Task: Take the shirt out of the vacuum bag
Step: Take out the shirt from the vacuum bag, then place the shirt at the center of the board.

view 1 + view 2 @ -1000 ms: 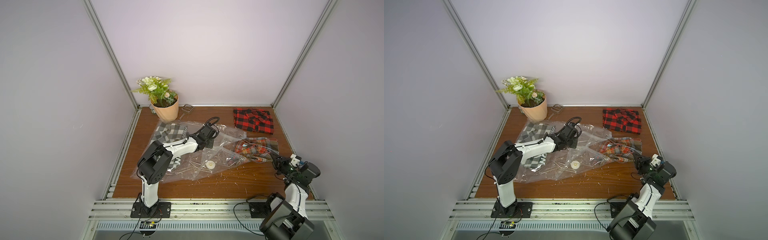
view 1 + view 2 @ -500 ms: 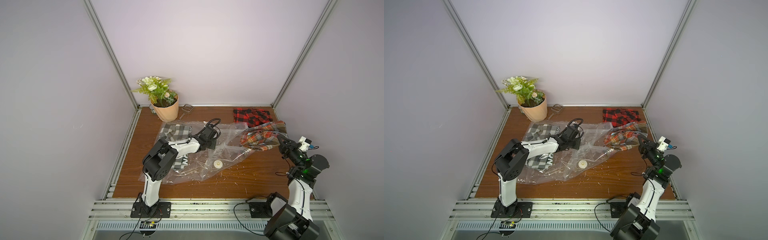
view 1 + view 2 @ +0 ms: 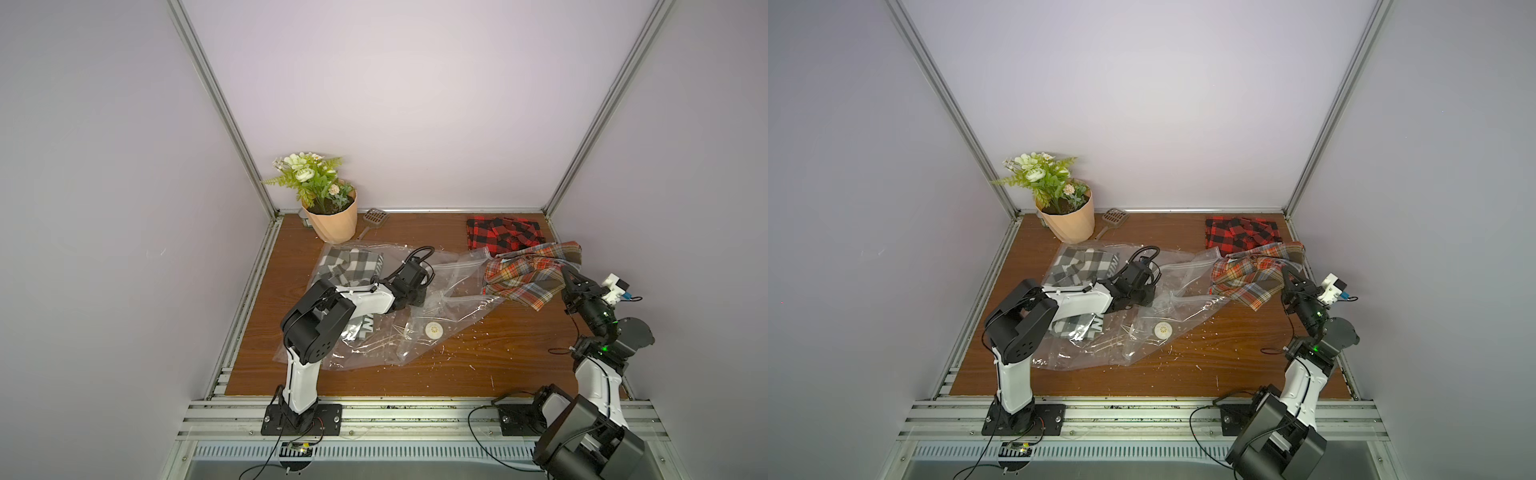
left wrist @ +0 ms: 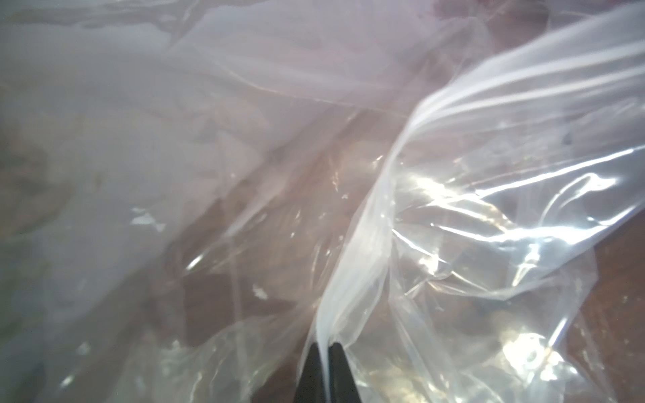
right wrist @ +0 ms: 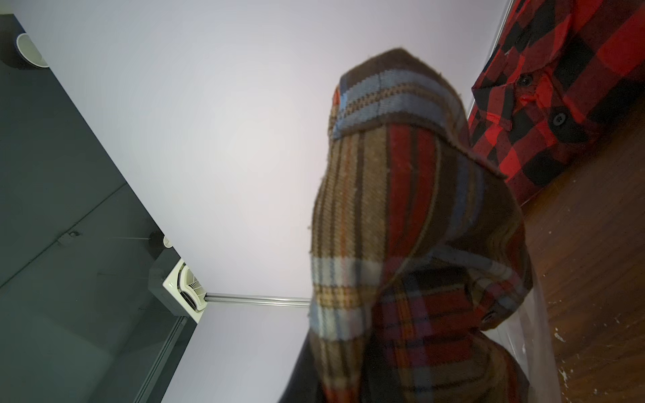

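The plaid shirt (image 3: 528, 274) hangs lifted at the right of the counter (image 3: 478, 365). Its trailing end is at the open mouth of the vacuum bag (image 3: 457, 307), and I cannot tell whether it is fully clear. The right pincer (image 3: 567, 276) is clamped on a bunched edge of the cloth. The shirt looks light and limp and will likely drape and drag, so a thick fold gives the surest hold. The bag is thin, slick film, apt to slide along with the cloth. The left pincer (image 4: 326, 350) is closed on a gathered pleat of it; a hold nearer the zip strip (image 3: 476, 254) would probably be firmer.
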You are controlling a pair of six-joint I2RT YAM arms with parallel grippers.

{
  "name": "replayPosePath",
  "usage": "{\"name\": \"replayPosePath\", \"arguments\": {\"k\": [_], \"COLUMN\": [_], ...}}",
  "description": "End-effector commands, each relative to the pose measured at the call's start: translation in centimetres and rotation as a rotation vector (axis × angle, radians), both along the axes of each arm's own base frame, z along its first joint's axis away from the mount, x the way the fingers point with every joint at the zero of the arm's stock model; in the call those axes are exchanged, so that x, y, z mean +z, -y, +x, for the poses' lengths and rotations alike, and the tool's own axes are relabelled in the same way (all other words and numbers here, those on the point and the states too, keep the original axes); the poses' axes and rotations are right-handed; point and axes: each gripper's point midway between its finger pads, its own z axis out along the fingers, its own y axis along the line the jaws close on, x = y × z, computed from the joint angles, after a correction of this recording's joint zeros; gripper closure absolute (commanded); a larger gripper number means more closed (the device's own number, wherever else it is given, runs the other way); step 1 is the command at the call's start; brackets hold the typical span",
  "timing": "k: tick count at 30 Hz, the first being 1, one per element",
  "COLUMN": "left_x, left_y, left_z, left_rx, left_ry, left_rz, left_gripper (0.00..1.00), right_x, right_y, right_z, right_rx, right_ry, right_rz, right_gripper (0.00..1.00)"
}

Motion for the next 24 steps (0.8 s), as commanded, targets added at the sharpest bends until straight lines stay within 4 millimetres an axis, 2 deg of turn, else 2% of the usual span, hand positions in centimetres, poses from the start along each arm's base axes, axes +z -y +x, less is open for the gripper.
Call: {"name": "replayPosePath", "arguments": {"k": [1,3,6,14,18,24], "left_x": [-2.1,-2.0,-2.0,-1.5,0.1,3.0], "left_y": [-6.5,-8.0,-9.6,-11.3,-12.5,-15.0], "left_z": [-0.2,0.0,0.2,0.2,0.3,0.8], "left_rx": [0.122,0.148,0.176,0.202,0.238,0.290], "left_ry": [-0.065,-0.066,-0.065,-0.055,-0.026,0.009], "left_rz": [0.148,0.163,0.181,0.215,0.220,0.197], "left_gripper": [1.00,1.00,1.00,1.00,1.00,1.00], "right_x": [2.8,2.0,-0.3,-8.7,-10.6,-12.3], "right_y": [1.2,1.6,1.9,1.4,1.2,2.5], "right_z": [-0.8,-0.9,-0.6,-0.8,-1.1,-2.1], "right_rx": [-0.093,-0.105,-0.110,-0.101,-0.101,-0.162], "right_ry": [0.120,0.107,0.054,-0.108,-0.161,-0.262], "right_rz": [-0.096,-0.100,-0.096,-0.094,-0.111,-0.220], "right_gripper": [1.00,1.00,1.00,1.00,1.00,1.00]}}
